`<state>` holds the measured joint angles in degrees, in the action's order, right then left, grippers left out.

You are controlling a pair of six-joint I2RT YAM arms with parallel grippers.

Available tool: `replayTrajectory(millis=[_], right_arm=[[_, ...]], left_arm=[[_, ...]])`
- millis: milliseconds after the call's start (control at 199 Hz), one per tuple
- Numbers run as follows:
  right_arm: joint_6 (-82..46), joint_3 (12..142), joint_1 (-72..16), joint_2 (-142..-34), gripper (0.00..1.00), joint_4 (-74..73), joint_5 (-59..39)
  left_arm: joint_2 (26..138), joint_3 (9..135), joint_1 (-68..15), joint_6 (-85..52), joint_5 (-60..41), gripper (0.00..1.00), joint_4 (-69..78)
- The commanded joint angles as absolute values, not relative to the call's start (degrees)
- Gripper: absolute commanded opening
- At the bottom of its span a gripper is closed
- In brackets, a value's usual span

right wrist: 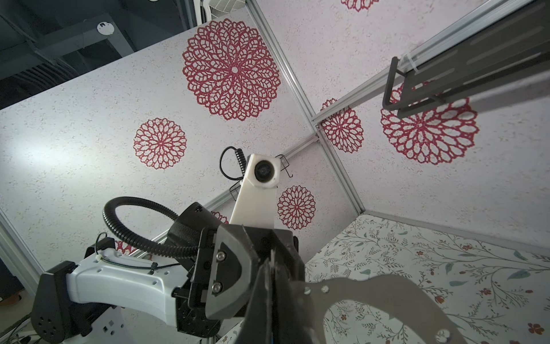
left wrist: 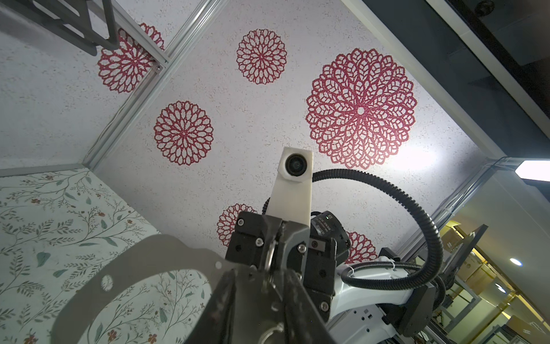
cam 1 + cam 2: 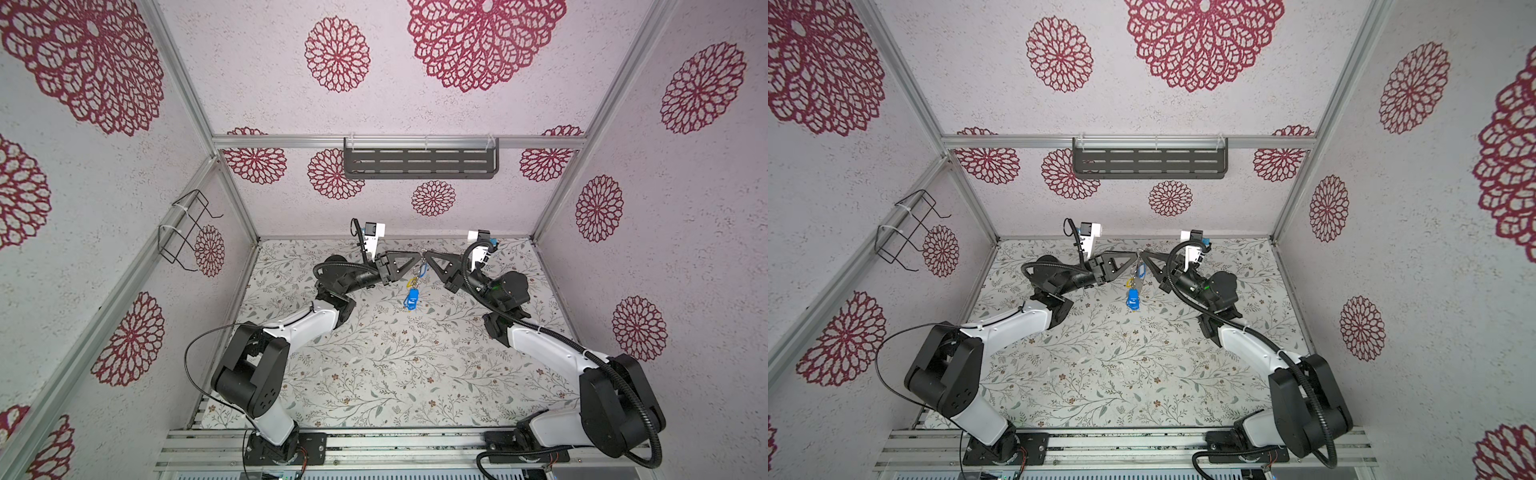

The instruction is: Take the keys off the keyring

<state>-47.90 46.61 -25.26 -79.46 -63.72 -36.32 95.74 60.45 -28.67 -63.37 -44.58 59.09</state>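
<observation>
1. Keyring (image 2: 148, 253) (image 1: 372, 287): flat grey plate, held up off the floral table (image 3: 374, 353). It's centre-back of the workspace, right where my 2 claws meet tip to tip.
2. R side: my right claw (image 3: 427, 254) is clamped on the plate's rim, fingers pressed together w/ no gap showing. The rest of the plate juts out sideways from the grip in the right wrist view.
3. L side: my left claw (image 3: 419, 255) is narrow, not wide. Its fingers (image 2: 221, 300) sit either side of the same stretch of rim, facing the right claw. Can't tell if they're actually pinching it.
4. Small split ring (image 2: 270, 253) sits at the right claw's tips, btwn the 2 claws.
5. Keys (image 3: 412, 297) (image 3: 1133, 297): blue- & yellow-tagged bunch dangling from the keyring. It's just below both claw tips in both top views, over the back half of the table.
6. From above the plate is edge-on & nearly hidden btwn the tips. Can't tell if the lowest of the bunch touches the table.
</observation>
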Motion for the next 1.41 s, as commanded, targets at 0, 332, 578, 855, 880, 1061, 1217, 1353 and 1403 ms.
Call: replayTrajectory(millis=[0,332,578,855,880,1061,1217,1353,1403], right_arm=[[-47.8,49.3,-25.6,-79.0,0.0,-66.3,-37.4],[-47.6,49.4,-25.7,-78.8,0.0,-66.2,-37.0],[-47.5,48.6,-25.6,-78.2,0.0,-67.0,-34.8],[-48.7,48.8,-25.7,-78.5,0.0,-68.3,-34.9],[-48.7,48.8,-25.7,-78.5,0.0,-68.2,-35.1],[-47.8,49.2,-25.9,-78.5,0.0,-67.1,-35.8],[-46.4,49.3,-26.6,-78.5,0.0,-65.4,-36.2],[-46.0,49.3,-26.8,-78.6,0.0,-65.2,-36.2],[-45.9,49.3,-26.8,-78.6,0.0,-65.2,-36.2]], left_arm=[[96.2,61.9,-29.1,-63.6,-45.9,0.28,61.2],[96.4,61.9,-29.2,-63.7,-46.3,0.17,61.1],[96.4,60.2,-28.7,-65.7,-45.5,0.37,64.7],[97.3,59.7,-28.6,-67.4,-45.6,0.15,67.1],[97.3,59.7,-28.6,-67.4,-45.6,0.15,67.1],[97.5,60.3,-28.6,-67.3,-45.8,0.14,66.8],[97.8,60.6,-28.7,-67.4,-45.9,0.13,66.5],[98.1,60.8,-28.7,-67.4,-46.1,0.04,66.6],[98.2,60.8,-28.7,-67.6,-46.1,0.0,66.6]])
